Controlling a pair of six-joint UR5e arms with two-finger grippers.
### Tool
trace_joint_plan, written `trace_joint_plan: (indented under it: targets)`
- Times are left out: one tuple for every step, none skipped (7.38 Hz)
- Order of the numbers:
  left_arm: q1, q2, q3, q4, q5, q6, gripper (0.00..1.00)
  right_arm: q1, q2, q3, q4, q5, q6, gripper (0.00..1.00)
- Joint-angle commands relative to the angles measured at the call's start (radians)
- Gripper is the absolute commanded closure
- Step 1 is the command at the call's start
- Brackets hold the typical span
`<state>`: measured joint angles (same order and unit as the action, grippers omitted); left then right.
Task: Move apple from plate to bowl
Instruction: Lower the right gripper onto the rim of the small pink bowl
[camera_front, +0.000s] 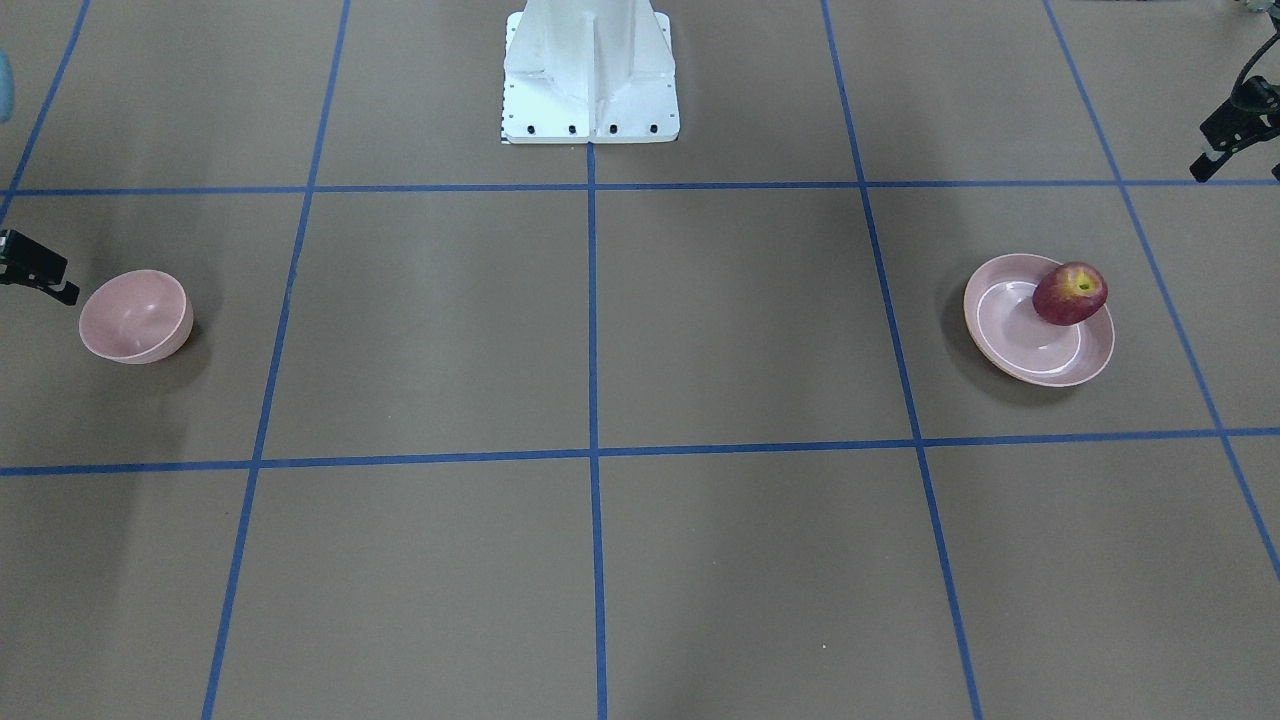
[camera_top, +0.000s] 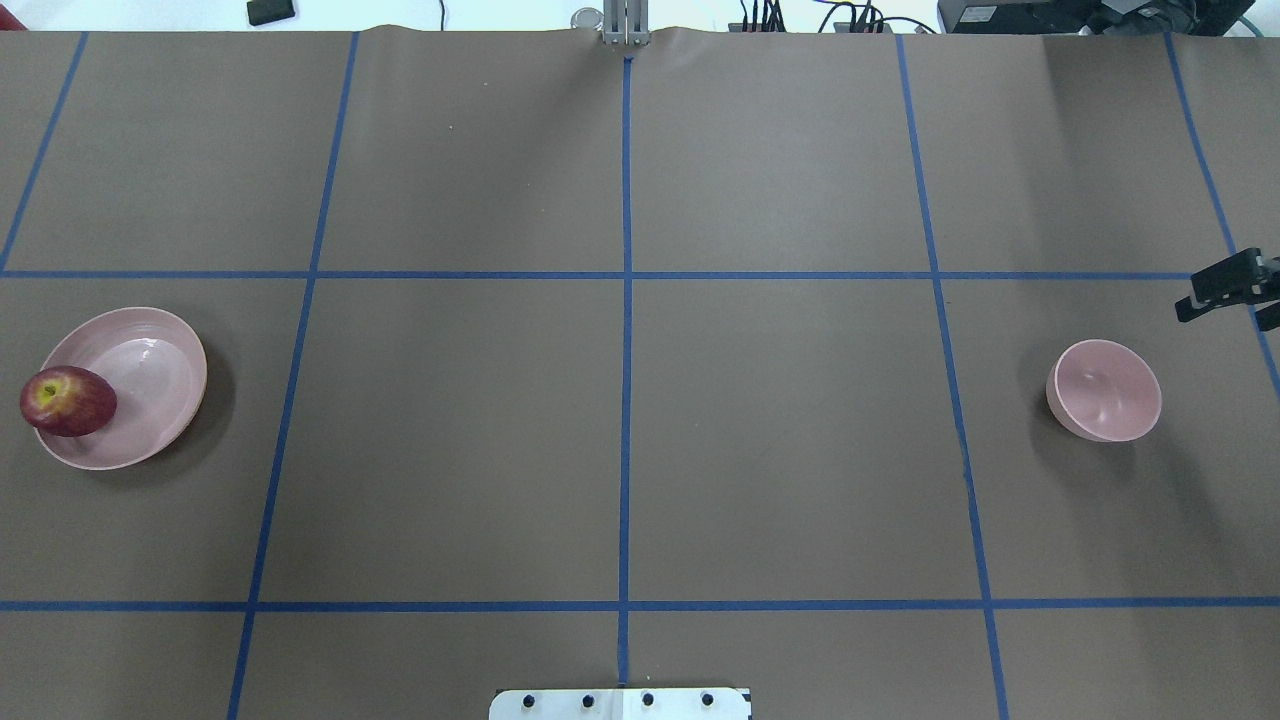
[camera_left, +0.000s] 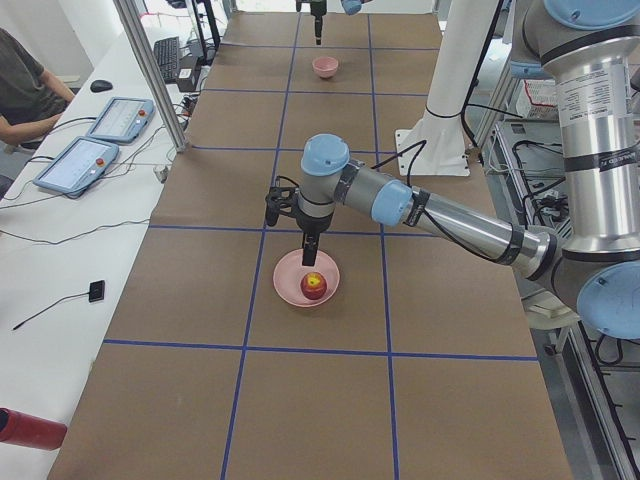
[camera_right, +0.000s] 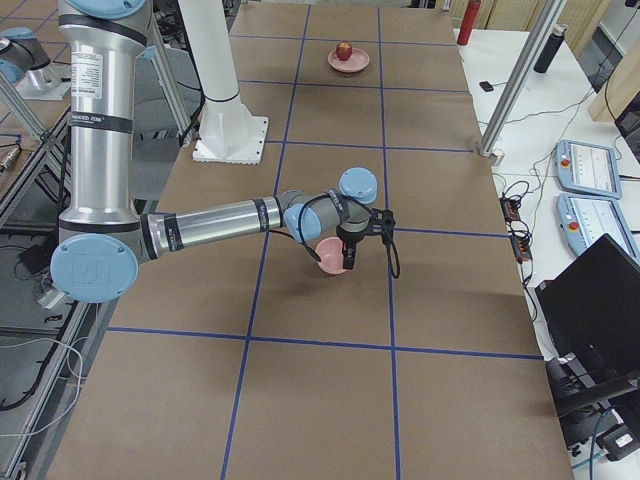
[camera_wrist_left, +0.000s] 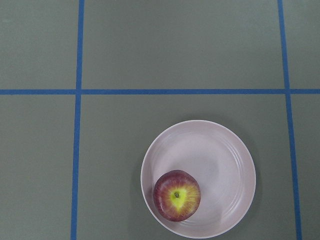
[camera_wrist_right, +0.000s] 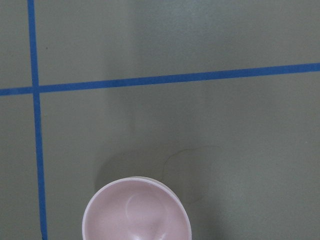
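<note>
Overhead exterior view puts the robot's white base (camera_top: 620, 703) at the middle of the near edge of the brown table (camera_top: 780, 430), which is crossed by blue tape lines (camera_top: 626, 350). Far out to the base's left, and somewhat forward of it, lies the plate (camera_top: 160, 350), a wide, shallow, pale pink dish. The apple (camera_top: 67, 401) rests in that plate on the side farthest from the base, against the rim, with its yellow stem hollow turned upward. Far out to the base's right, at about the same reach forward, the bowl (camera_top: 1104, 390) stands upright, small, deep and pink. Plate and bowl are well apart, one on each side of the base.

The left gripper (camera_left: 310, 250) hangs pointing down over the plate on the base's left, clear of the apple and touching nothing. The left wrist camera looks straight down on plate and apple and shows no fingers, but they are spread apart. The right gripper (camera_top: 1205, 300) hovers near the bowl, on the side away from the base, apart from its rim. Only part of it shows at the picture's edge, but its fingers are spread apart too.

Across the table from the base, in the exterior left view, an operator (camera_left: 25, 85) sits beside two control pendants (camera_left: 120, 118)
</note>
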<state>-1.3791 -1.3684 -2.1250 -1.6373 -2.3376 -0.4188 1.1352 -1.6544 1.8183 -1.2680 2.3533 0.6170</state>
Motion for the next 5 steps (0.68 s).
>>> trace_joint_plan:
  targets:
    - [0.000, 0.000, 0.000, 0.001, 0.000, 0.000, 0.02, -0.066, 0.005, -0.010, 0.044, -0.023, 0.046, 0.00]
    - [0.000, 0.000, 0.003, 0.001, 0.000, 0.000, 0.02, -0.072, -0.008, -0.020, 0.039, -0.046, 0.043, 0.04]
    - [0.000, -0.001, 0.005, 0.001, 0.001, 0.000, 0.02, -0.069, -0.016, -0.052, 0.045, -0.031, 0.029, 0.07]
    - [0.000, 0.000, 0.007, 0.001, 0.001, 0.000, 0.02, -0.071, -0.019, -0.060, 0.044, -0.010, 0.026, 0.06]
    - [0.000, 0.000, 0.005, 0.001, 0.001, 0.000, 0.02, -0.072, -0.018, -0.085, 0.044, -0.012, 0.029, 0.06]
